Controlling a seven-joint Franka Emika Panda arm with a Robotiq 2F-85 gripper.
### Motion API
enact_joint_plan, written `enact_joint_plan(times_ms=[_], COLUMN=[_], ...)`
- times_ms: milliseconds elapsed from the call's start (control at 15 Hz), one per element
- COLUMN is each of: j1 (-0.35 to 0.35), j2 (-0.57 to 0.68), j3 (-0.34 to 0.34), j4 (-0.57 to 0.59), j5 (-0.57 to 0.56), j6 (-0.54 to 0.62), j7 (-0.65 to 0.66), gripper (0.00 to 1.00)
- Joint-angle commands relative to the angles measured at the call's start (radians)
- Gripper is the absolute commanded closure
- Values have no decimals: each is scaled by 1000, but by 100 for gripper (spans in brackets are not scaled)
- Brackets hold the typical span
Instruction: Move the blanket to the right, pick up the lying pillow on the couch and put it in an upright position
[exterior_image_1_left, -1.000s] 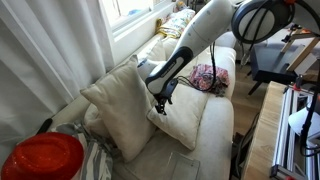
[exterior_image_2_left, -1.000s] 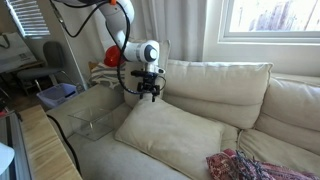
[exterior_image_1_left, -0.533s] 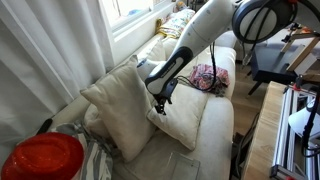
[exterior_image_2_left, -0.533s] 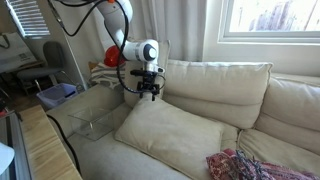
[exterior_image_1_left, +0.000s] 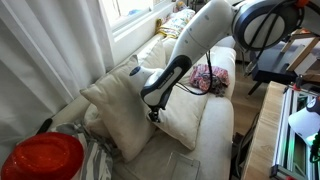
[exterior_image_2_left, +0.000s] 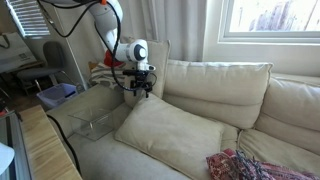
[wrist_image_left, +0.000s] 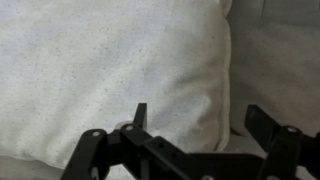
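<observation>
While the end effector (wrist_image_left: 200, 118) hangs wide and empty, it should straddle an edge of the lying pillow (exterior_image_2_left: 165, 130).

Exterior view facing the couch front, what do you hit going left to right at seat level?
bluish bin → clear plastic box → lying pillow → blanket

The arm (exterior_image_1_left: 192, 48) bends downward, its claw (exterior_image_2_left: 141, 95) pointing down, fingers (wrist_image_left: 266, 122) apart.

Cream pillow (wrist_image_left: 110, 65) fills frame; pincer (wrist_image_left: 198, 118) splayed, empty, below.
</observation>
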Motion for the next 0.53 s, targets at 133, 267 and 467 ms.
enact_joint_plan(times_ms=[133,267,467], j1=[106,151,206], j2=[34,49,72], j3=[-75,-127,-193], j4=[-34,-33,-19], j5=[-21,-36,-60], j6=[202,216,201], j7=[94,154,237], gripper=[0,0,0])
